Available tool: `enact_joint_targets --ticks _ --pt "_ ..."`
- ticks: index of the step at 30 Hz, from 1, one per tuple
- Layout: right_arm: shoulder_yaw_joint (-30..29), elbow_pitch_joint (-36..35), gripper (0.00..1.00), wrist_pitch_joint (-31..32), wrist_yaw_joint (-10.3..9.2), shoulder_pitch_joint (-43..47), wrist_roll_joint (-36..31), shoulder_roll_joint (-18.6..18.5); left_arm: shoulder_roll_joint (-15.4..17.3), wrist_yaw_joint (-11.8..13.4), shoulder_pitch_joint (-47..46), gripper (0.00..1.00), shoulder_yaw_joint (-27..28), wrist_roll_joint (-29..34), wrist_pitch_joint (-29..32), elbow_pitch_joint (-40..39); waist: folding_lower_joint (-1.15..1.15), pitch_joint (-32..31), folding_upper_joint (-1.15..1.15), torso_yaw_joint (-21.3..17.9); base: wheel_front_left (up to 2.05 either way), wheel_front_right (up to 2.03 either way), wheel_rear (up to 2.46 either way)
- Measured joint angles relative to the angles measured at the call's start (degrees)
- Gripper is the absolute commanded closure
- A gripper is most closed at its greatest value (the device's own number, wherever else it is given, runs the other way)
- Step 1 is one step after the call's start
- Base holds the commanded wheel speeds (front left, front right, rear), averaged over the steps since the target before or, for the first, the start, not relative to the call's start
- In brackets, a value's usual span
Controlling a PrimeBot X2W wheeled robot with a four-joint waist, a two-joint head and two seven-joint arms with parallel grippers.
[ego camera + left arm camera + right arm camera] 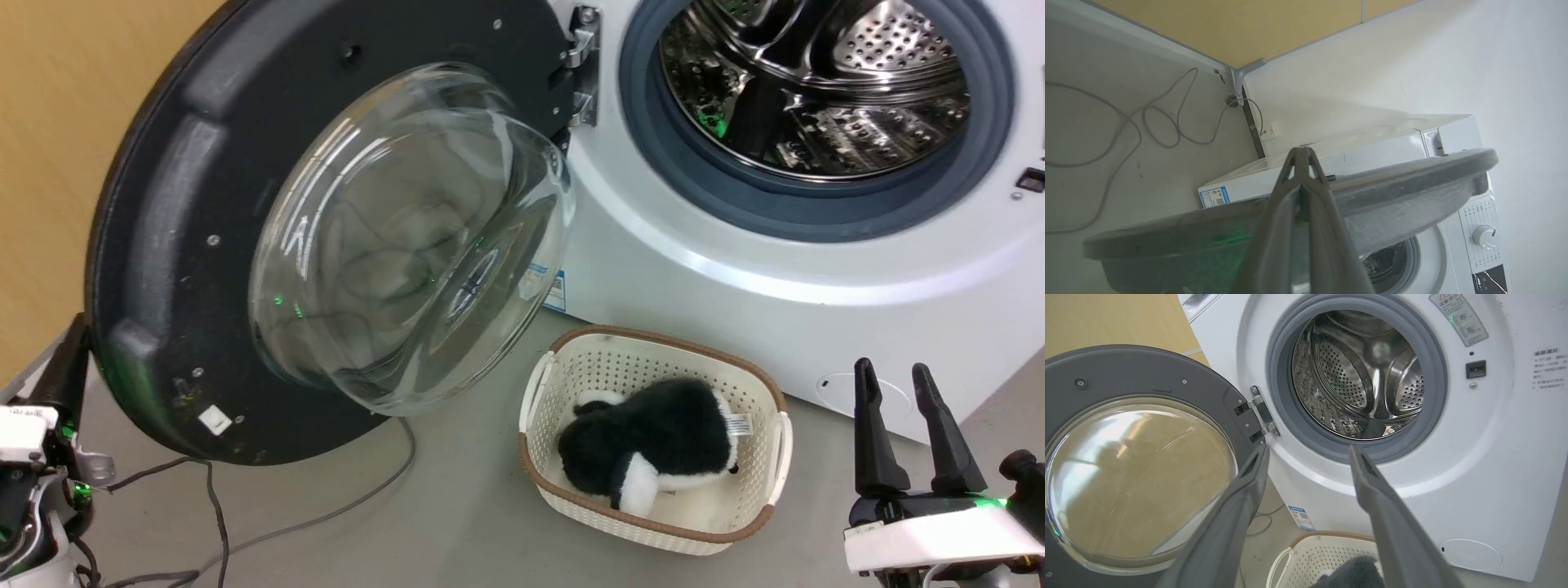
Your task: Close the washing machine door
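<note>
The washing machine door (163, 245) stands wide open at the left, its clear glass bowl (408, 237) bulging toward me and its metal hinge (584, 65) fixed to the white washing machine (694, 269). The steel drum (816, 82) lies exposed inside the grey gasket (653, 147). My left gripper (1302, 152) is shut with nothing in it, its fingers lying across the door's outer edge (1412, 183); I cannot tell whether they touch. The left wrist (28, 474) sits below the door's far rim. Low at the right, my right gripper (898, 384) is open, pointing toward the drum (1363, 375).
A cream basket (780, 425) holding a black-and-white plush toy (653, 441) sits on the floor in front of the machine, under the door's swing. A grey cable (245, 523) trails across the floor. A yellow wall (49, 122) stands behind the door.
</note>
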Motion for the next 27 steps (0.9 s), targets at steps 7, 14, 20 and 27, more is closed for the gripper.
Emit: enact_joint_targets --ticks 7,14,20,27 --pt "-0.3 0.0 0.00 -0.6 0.00 -0.1 1.2 0.0 -1.3 -1.0 3.3 1.00 -0.6 -7.4 7.3 -3.2 0.00 0.7 0.00 1.1 0.00 0.00 0.00" --pt "-1.6 0.0 0.00 -1.6 0.00 -0.1 2.2 0.0 -4.0 -1.4 9.8 1.00 -4.2 -16.8 14.6 -10.7 0.00 0.9 0.00 3.2 0.00 0.00 0.00" --pt "-1.7 0.0 0.00 -2.0 0.00 -0.2 2.9 0.0 -4.1 -1.8 15.6 1.00 -12.9 -22.6 17.4 -14.3 0.00 1.1 0.00 5.1 0.00 0.00 0.00" --pt "-1.3 0.0 0.00 -2.0 0.00 -0.4 2.9 0.0 -4.3 -1.8 19.7 1.00 -27.0 -24.6 15.8 -17.8 0.00 1.2 0.00 5.2 0.00 0.00 0.00"
